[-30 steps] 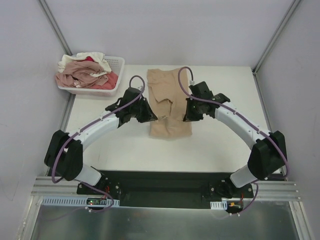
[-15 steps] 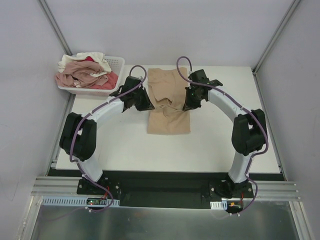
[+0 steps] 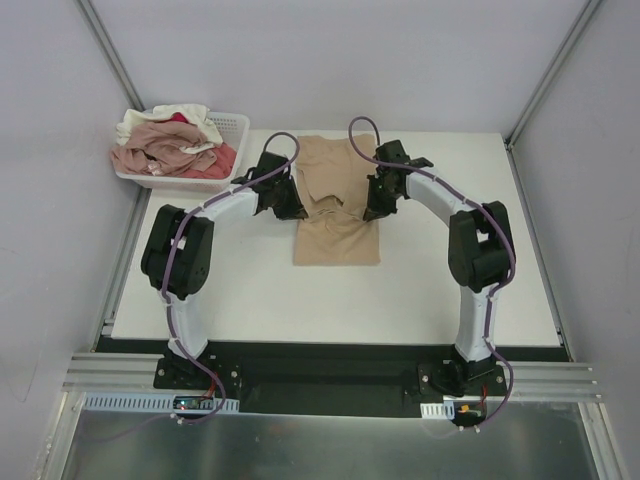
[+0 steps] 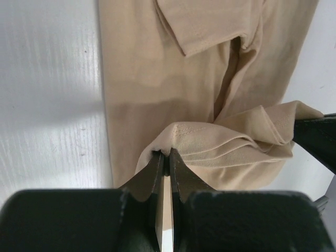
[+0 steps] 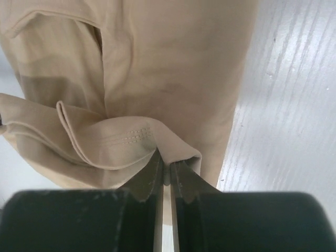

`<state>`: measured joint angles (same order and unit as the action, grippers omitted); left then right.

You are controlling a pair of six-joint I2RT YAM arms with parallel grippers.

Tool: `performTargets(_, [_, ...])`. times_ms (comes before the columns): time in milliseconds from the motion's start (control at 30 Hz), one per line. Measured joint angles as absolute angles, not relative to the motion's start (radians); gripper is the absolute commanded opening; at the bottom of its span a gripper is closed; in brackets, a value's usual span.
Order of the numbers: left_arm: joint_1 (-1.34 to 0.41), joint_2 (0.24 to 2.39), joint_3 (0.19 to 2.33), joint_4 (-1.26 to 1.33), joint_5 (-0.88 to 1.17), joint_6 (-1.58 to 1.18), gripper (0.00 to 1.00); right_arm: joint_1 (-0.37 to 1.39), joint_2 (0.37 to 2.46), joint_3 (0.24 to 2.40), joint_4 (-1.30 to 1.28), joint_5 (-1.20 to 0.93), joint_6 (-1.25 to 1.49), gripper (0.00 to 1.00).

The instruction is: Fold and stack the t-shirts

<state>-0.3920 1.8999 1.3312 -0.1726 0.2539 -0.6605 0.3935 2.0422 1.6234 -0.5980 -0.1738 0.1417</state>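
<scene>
A tan-beige t-shirt (image 3: 338, 205) lies lengthwise at the table's middle back, partly folded. My left gripper (image 3: 291, 203) is shut on its hem at the shirt's left edge, and my right gripper (image 3: 374, 207) is shut on the hem at its right edge. Both hold the hem raised above the shirt's middle. In the left wrist view the jaws pinch a bunched fold of the shirt (image 4: 220, 142). In the right wrist view they pinch a stitched hem fold of the shirt (image 5: 126, 139). Pink, cream-white and red shirts (image 3: 170, 145) fill the basket.
A white lattice basket (image 3: 236, 128) stands at the table's back left corner. White tabletop (image 3: 440, 280) shows around the shirt. Grey walls and metal posts enclose the table on three sides.
Both grippers have carried the shirt's near hem away from the arm bases toward the back, folding the shirt over itself. Both arms have stretched farther out.
</scene>
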Motion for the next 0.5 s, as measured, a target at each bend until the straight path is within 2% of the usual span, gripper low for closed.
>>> performTargets(100, [-0.390, 1.925, 1.339, -0.172, 0.255, -0.661, 0.00, 0.389, 2.043, 1.623, -0.594, -0.171, 0.146, 0.08])
performTargets(200, [-0.385, 1.937, 1.340, -0.173, 0.255, -0.661, 0.08, 0.386, 2.049, 1.631, -0.593, -0.168, 0.152, 0.14])
performTargets(267, [-0.384, 1.943, 1.349, -0.174, 0.258, -0.659, 0.24, 0.385, 2.057, 1.634, -0.589, -0.166, 0.160, 0.20])
performTargets(333, [-0.382, 1.945, 1.358, -0.174, 0.260, -0.650, 0.46, 0.384, 2.063, 1.634, -0.589, -0.159, 0.168, 0.30])
performTargets(367, [-0.381, 1.945, 1.362, -0.175, 0.261, -0.646, 0.60, 0.382, 2.066, 1.636, -0.590, -0.155, 0.171, 0.46])
performTargets(433, [-0.377, 1.945, 1.378, -0.172, 0.265, -0.639, 0.76, 0.377, 2.072, 1.647, -0.596, -0.150, 0.179, 0.64])
performTargets(467, [-0.377, 1.945, 1.382, -0.170, 0.266, -0.636, 0.99, 0.376, 2.072, 1.654, -0.596, -0.149, 0.173, 0.71])
performTargets(500, [-0.377, 1.940, 1.384, -0.169, 0.267, -0.636, 0.99, 0.375, 2.072, 1.660, -0.598, -0.151, 0.178, 0.79])
